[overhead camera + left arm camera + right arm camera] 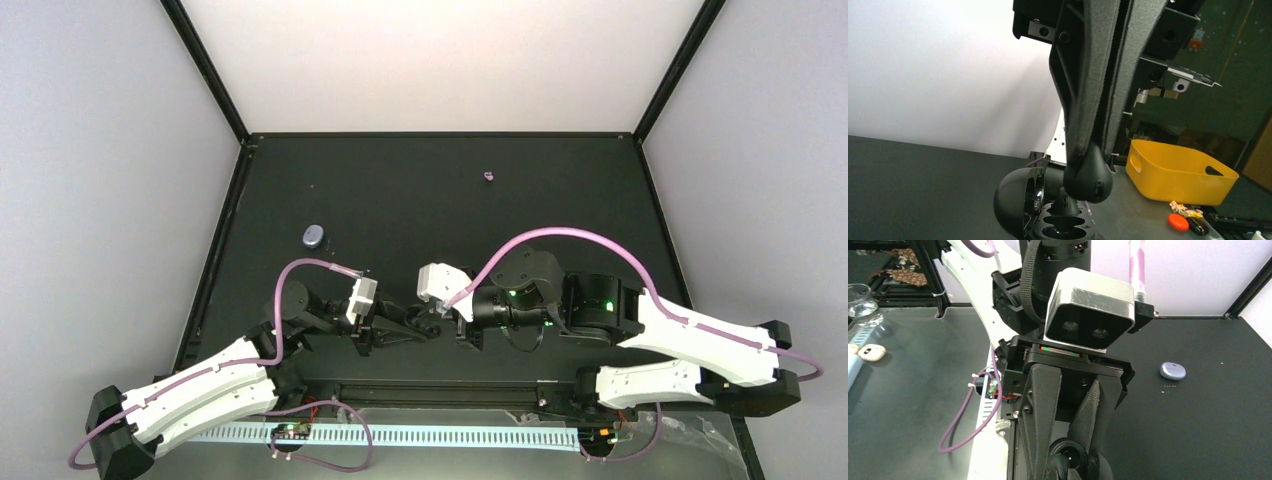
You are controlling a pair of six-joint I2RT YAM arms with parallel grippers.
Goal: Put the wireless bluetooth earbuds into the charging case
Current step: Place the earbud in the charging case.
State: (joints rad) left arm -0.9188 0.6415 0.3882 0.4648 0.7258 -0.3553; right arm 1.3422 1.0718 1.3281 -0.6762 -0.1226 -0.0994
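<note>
While both arms sit folded at the table's near edge, the charging case (314, 236) lies closed, well ahead and to the left of the left gripper (430, 329), whose jaws are pressed together on nothing. Facing it close by, the right gripper (462, 335) is likewise closed and empty. One earbud (488, 176) rests far ahead of the right gripper; a second cannot be made out. Tiny, light and glossy, the bud looks apt to slip, so a gentle pinch across its body seems wisest. The smooth case likely needs steadying by its sides and opening first. No object appears to block either reach; each gripper's nearest obstacle is the other arm. A yellow bin (1178, 170) shows beyond the left fingertips.
</note>
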